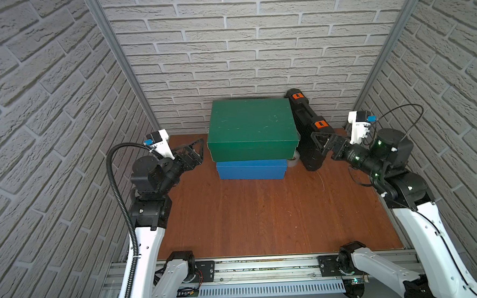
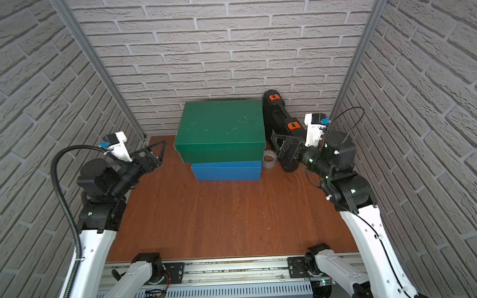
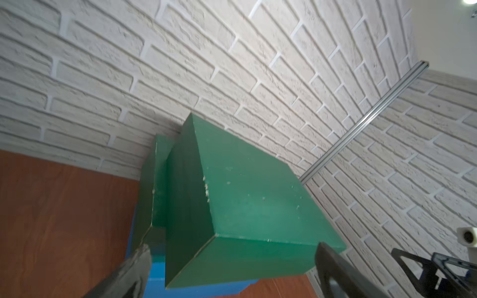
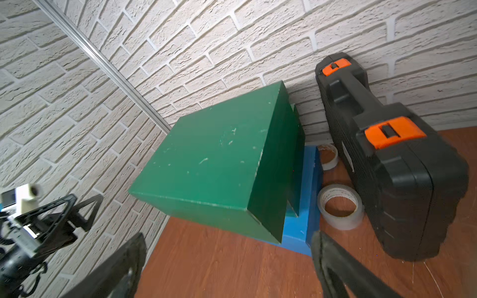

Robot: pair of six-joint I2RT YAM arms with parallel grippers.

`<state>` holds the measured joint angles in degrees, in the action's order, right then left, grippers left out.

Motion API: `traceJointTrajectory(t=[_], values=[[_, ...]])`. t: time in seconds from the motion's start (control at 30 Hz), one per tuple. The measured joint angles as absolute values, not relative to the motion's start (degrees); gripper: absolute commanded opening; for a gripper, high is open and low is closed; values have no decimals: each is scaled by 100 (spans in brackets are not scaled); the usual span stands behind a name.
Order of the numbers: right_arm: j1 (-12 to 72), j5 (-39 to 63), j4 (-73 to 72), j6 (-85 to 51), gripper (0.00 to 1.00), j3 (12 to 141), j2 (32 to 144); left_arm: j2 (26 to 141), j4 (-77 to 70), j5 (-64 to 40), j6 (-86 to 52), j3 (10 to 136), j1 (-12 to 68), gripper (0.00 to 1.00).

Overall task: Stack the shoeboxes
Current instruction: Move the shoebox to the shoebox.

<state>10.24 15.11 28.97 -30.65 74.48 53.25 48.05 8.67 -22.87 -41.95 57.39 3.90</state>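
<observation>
Shoeboxes (image 1: 251, 123) stacked three high; we are not calling it done yet.
Left gripper (image 1: 199, 151) and right gripper (image 1: 318, 144) are hovering alongside, jaws released; next: closing in on the sides of the upper green shoebox.

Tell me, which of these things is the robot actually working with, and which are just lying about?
Part of the job: upper green shoebox, lower green shoebox beneath it, blue shoebox at the bottom.
Just lying about: black case with orange latches, nearer tape roll, farther tape roll.
</observation>
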Motion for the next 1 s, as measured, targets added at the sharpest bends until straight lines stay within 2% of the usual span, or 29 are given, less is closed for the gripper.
traceJointTrajectory(t=[0.13, 0.27, 0.53, 1.0], values=[[1033, 1664, 2622, -3065, 99, 6558, 5164, 5039, 923, -2296, -4049, 5238, 676, 98], [1103, 1772, 2585, -3063, 99, 6281, 5677, 5450, 980, -2244, -3920, 5157, 823, 98], [1559, 1719, 2329, -2989, 99, 6283, 6525, 6066, 967, -2141, -3791, 5159, 838, 98], [1739, 1564, 2097, -2971, 99, 6757, 7439, 6335, 1129, -1627, -3529, 5719, 812, 98]])
